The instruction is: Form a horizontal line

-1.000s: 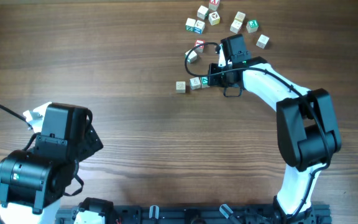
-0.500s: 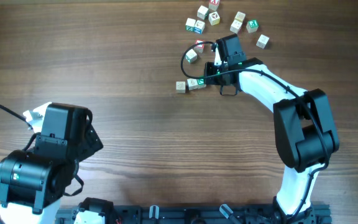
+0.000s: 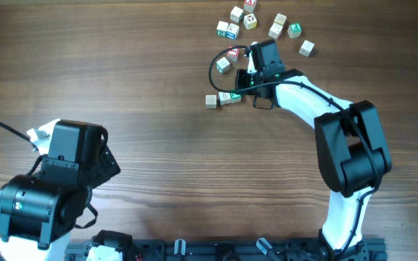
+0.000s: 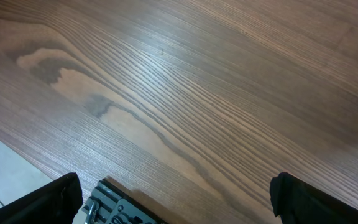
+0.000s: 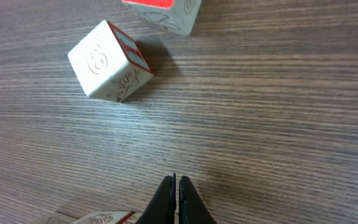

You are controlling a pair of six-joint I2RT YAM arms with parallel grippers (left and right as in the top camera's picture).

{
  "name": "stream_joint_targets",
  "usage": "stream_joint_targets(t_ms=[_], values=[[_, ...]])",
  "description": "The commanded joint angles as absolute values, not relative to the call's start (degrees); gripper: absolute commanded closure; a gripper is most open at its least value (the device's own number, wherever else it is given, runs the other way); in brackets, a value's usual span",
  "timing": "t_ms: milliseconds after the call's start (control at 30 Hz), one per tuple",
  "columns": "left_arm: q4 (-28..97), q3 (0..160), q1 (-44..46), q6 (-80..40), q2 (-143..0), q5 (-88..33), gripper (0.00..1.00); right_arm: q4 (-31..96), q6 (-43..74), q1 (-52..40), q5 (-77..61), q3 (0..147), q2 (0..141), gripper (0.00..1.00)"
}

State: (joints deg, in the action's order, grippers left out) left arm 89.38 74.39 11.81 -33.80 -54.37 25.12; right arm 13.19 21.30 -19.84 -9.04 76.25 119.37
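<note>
The horizontal line [image 3: 226,97] is a short row of three pale cubes, its right two touching and the left one a small gap away. One green-marked top shows at its right end. My right gripper [image 3: 242,83] is shut and empty, just above the row's right end. In the right wrist view its closed fingers [image 5: 178,185] hover low over bare wood, and a corner of a row cube [image 5: 95,218] shows at the bottom left. My left gripper [image 4: 176,199] is open and empty over bare table at the near left.
A loose pale cube [image 3: 223,64] [image 5: 109,61] and a red-topped cube [image 3: 233,52] [image 5: 163,9] lie just beyond the right gripper. Several more scattered cubes [image 3: 256,22] lie at the back. The right arm's black cable [image 3: 216,61] loops over the loose cubes.
My right gripper has moved left and a little back. The two right cubes of the row have shifted slightly left, closer to the third. The left arm is still.
</note>
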Motion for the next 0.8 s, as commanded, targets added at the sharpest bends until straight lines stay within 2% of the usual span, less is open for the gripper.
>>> stream_joint_targets(t_ms=[0,433,567,767], values=[[89.23,74.15,11.33,-35.03,-54.00,26.04,0.00,13.96,20.95,-20.14,-12.73,76.25,120.60,0.95],[89.23,74.15,11.33,-35.00,-54.00,26.04,0.00,15.40,20.75,-20.14,-14.63,76.25,120.60,0.95],[89.23,74.15,11.33,-35.00,-54.00,26.04,0.00,10.41,20.47,-20.14,-11.53,76.25,120.60,0.95],[89.23,74.15,11.33,-35.00,-54.00,26.04,0.00,7.70,15.42,-21.41,-18.13,76.25,120.62,0.95]])
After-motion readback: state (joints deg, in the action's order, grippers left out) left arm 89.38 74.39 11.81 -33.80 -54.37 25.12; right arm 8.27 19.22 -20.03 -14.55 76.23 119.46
